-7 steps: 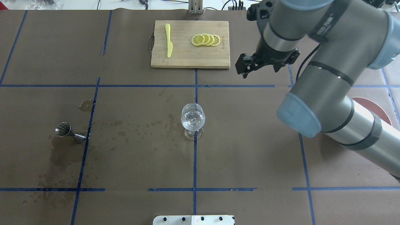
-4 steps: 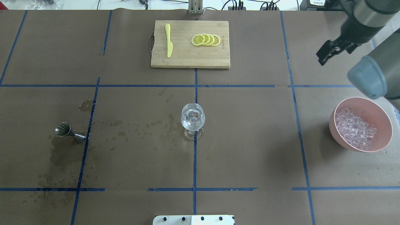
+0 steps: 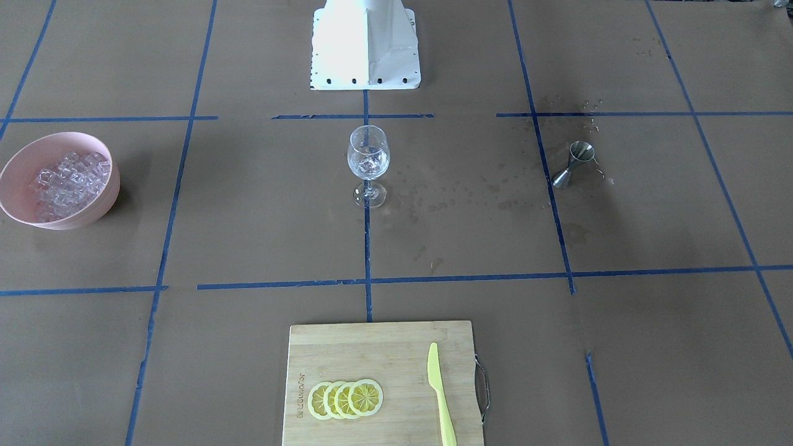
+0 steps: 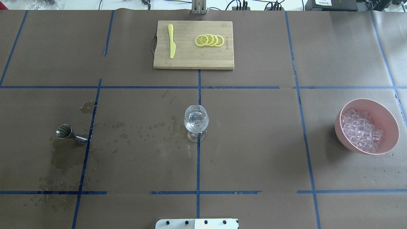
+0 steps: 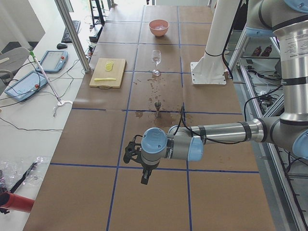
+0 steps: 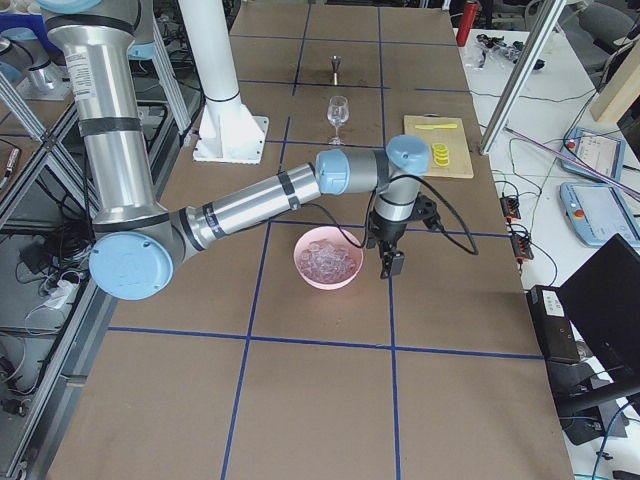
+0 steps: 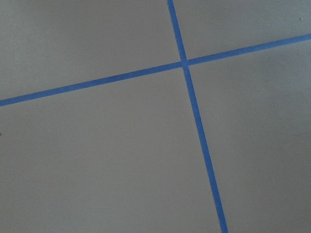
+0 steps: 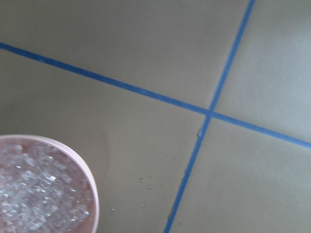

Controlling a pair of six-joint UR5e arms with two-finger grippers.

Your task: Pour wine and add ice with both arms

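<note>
Pink bowl (image 4: 386, 117) of ice (image 4: 362, 130), now unhidden (right arm (image 6: 250, 200) beside)

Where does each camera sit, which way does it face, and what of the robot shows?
Front-facing: across the table, facing the robot; white base shows.
Overhead: behind the robot, looking down; base edge only.
Exterior left: table's left end; left end effector near.
Exterior right: opposite end; right end effector beside pink bowl.
Left wrist: down at blue tape; no robot.
Right wrist: down at the bowl, shared with exterior right.
</note>
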